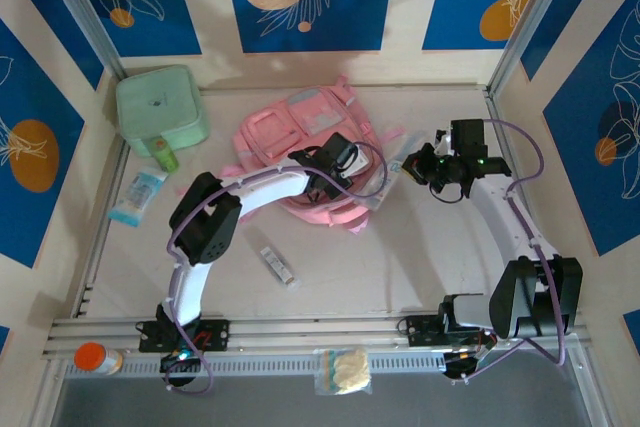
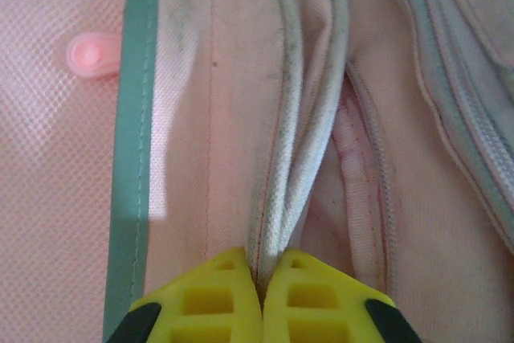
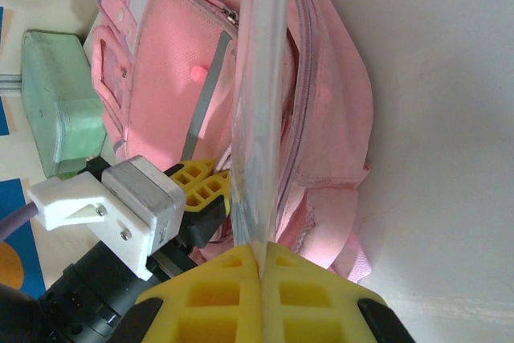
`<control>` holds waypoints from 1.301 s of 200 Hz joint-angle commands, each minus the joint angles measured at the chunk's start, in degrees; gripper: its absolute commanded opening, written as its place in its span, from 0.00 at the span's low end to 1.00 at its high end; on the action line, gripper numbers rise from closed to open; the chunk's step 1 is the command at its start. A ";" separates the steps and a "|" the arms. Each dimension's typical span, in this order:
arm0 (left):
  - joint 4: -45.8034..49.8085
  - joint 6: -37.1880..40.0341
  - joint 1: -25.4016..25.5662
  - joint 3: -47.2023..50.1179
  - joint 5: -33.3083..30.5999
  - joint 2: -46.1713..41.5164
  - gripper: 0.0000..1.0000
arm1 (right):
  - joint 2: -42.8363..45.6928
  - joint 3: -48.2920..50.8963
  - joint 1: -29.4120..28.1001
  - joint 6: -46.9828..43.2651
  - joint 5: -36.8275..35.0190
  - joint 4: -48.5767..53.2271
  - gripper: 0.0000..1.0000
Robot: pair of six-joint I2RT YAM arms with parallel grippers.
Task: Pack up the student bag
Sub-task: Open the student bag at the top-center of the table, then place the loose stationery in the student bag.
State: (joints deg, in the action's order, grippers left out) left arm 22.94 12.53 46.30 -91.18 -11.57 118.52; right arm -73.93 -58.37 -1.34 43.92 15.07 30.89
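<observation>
Top: lying far centre, bag (image 1: 300, 137); pinching it with left gripper (image 1: 332, 182); holding clear sleeve (image 1: 385, 190) just right with right gripper (image 1: 410, 165).
Left wrist: clamping fully closed on bag's rim (image 2: 297, 158), probably lifting the mouth open.
Right wrist: gripping sleeve tight, likely lining up for insertion.

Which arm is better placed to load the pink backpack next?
Right: right fingers pinch a clear plastic packet by the student bag, while left fingers are shut on the bag's piping, likely steadying it.

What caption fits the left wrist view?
Left claw shut on a piped seam of the student bag, beside its teal trim strip.
</observation>
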 commanded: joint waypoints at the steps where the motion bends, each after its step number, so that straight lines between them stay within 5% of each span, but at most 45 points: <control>1: 1.86 -0.22 -1.74 -1.94 -2.78 -3.98 0.00 | 2.35 -0.08 0.44 0.27 1.07 0.31 0.00; 98: 5.95 -2.31 -1.84 -6.12 -6.90 -12.11 0.00 | -3.76 -1.67 -2.16 4.69 1.32 -5.32 0.00; 158: 6.31 -6.68 -1.84 -8.23 -13.61 -15.41 0.00 | -17.15 -6.35 -12.22 13.70 -0.20 -20.03 0.00; 195: 6.48 -8.96 -1.89 -9.64 -13.57 -15.53 0.00 | -26.01 -5.57 -15.98 20.88 0.07 -39.63 0.00; 230: 8.39 -11.26 -1.89 -11.91 -15.95 -14.11 0.00 | -32.74 -8.29 -18.88 24.38 -8.82 -46.11 0.00; 260: 7.83 -12.89 -1.83 -11.65 -16.13 -14.46 0.00 | -39.19 -13.33 -19.50 25.97 -9.71 -47.32 0.01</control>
State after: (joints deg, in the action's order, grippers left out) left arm 32.27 2.96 44.73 -99.70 -24.21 106.43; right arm -109.80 -67.24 -20.49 67.11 9.10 -10.90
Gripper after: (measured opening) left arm 0.053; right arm 0.051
